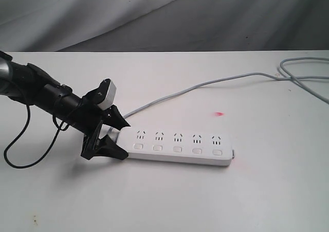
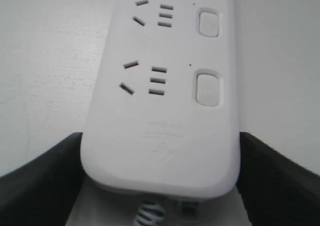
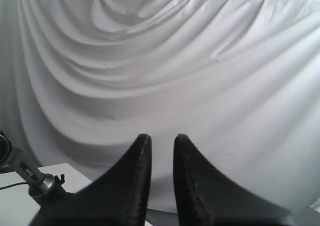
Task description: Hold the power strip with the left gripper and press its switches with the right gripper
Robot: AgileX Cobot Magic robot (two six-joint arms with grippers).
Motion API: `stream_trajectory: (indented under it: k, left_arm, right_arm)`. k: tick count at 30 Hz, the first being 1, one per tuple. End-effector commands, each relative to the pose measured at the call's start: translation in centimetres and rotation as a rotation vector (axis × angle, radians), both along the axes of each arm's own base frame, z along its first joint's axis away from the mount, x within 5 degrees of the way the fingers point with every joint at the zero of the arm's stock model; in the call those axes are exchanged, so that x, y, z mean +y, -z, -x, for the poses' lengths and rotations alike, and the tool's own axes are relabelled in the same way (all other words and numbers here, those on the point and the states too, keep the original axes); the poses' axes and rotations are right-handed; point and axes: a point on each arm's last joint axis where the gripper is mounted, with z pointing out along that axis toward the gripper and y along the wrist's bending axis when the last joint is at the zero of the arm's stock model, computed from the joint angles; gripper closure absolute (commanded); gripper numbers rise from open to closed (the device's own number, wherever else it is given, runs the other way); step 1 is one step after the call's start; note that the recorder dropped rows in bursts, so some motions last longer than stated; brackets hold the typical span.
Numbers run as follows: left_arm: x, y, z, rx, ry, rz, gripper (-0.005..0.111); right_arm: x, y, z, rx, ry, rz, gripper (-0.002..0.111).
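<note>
The holding step is being carried out; pressing is not yet under way. The left gripper (image 1: 125, 141) is straddling the cord end of the long flat white plastic power strip (image 1: 186, 143), which is lying flat on the white table (image 1: 205, 201). Its black jaws are standing spread to the strip's width and are seating against both long edges, with no gap showing in the left wrist view. The thin grey cord (image 1: 205, 83) is leaving from between the jaws. The five small white rounded-rectangle switches (image 1: 177, 149) are running in a row away from the jaw tips, the nearest lying just beyond them. The right gripper (image 3: 162, 146) is pointing at a draped white cloth backdrop (image 3: 200, 60), its jaws nearly closed and holding nothing, with no switch near them. Judged next: the right jaws need bringing down onto a switch while the left is bracing the strip.
</note>
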Motion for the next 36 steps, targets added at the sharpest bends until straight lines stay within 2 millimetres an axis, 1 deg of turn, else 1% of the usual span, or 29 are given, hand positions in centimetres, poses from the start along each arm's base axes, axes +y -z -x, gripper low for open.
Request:
stream_trajectory:
  k: [1,4,7,10,13,15,22,25,30,32,36]
  left_arm:
    - [0.1,0.0,0.0,0.004,0.004,0.000,0.066]
    - [0.1,0.0,0.0,0.004,0.004,0.000,0.066]
    - [0.1,0.0,0.0,0.004,0.004,0.000,0.066]
    - [0.1,0.0,0.0,0.004,0.004,0.000,0.066]
    - [0.1,0.0,0.0,0.004,0.004,0.000,0.066]
    - [0.1,0.0,0.0,0.004,0.004,0.000,0.066]
    - [0.1,0.0,0.0,0.004,0.004,0.000,0.066]
    - [0.1,0.0,0.0,0.004,0.004,0.000,0.066]
    - [0.1,0.0,0.0,0.004,0.004,0.000,0.066]
    - [0.1,0.0,0.0,0.004,0.004,0.000,0.066]
    - [0.1,0.0,0.0,0.004,0.004,0.000,0.066]
  right_arm:
    - [-0.3,-0.2,-0.2,-0.013,0.046,-0.002,0.093]
    - [-0.5,-0.5,-0.2,-0.030,0.070,-0.025,0.093]
    - [-1.1,-1.1,-0.3,-0.034,0.108,-0.146,0.093]
    - [-2.0,-1.3,-0.8,0.034,0.146,-0.330,0.093]
    - [-2.6,-1.0,-1.2,0.104,0.206,-0.408,0.093]
    - [-2.9,-0.6,-1.5,0.149,0.261,-0.418,0.093]
    - [-4.2,1.3,-2.2,0.302,0.527,-0.356,0.093]
    - [-4.6,2.0,-2.4,0.336,0.612,-0.307,0.093]
    - [-5.0,4.0,-3.4,0.387,0.663,-0.257,0.093]
    - [-5.1,5.1,-4.0,0.411,0.672,-0.253,0.093]
    - [-5.5,7.9,-5.3,0.447,0.694,-0.270,0.093]
